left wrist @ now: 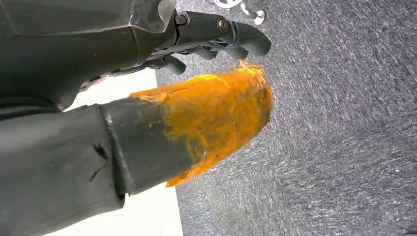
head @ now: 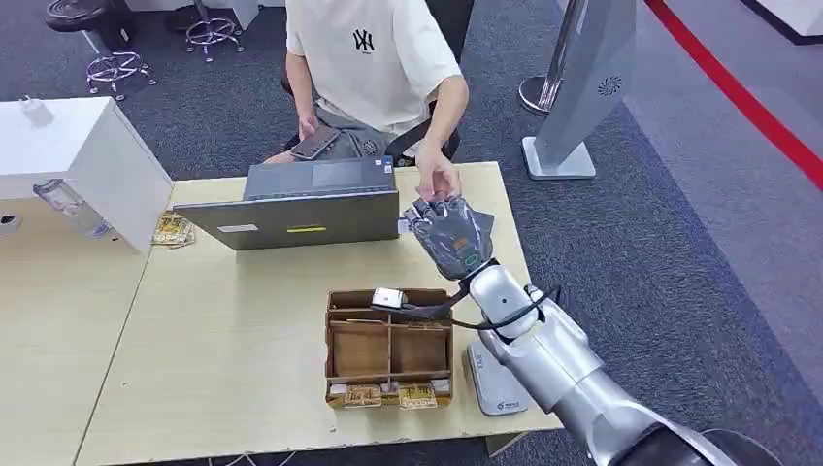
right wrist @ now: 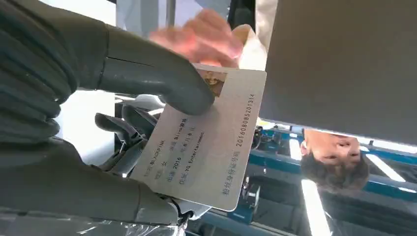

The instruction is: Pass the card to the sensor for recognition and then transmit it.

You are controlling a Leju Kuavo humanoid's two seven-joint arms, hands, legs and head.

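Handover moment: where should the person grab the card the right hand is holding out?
The free far edge of the card, the long side with the printed number, coming from the person's side of the table. The right hand pins the card's near corner under its thumb, so that part is covered; the person's hand already reaches in opposite the robot's hand.

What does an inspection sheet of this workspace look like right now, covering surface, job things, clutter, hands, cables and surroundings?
Surface: pale wood table.
Job's things: card held by the right hand; a person's hand reaches to it; white reader at the table's near edge.
Clutter: laptop, cardboard tray.
Hands: right holds the card; left hand hangs over carpet, holding nothing.
Cables: black cable on the right arm.
Surroundings: grey carpet, kiosk, seated person.
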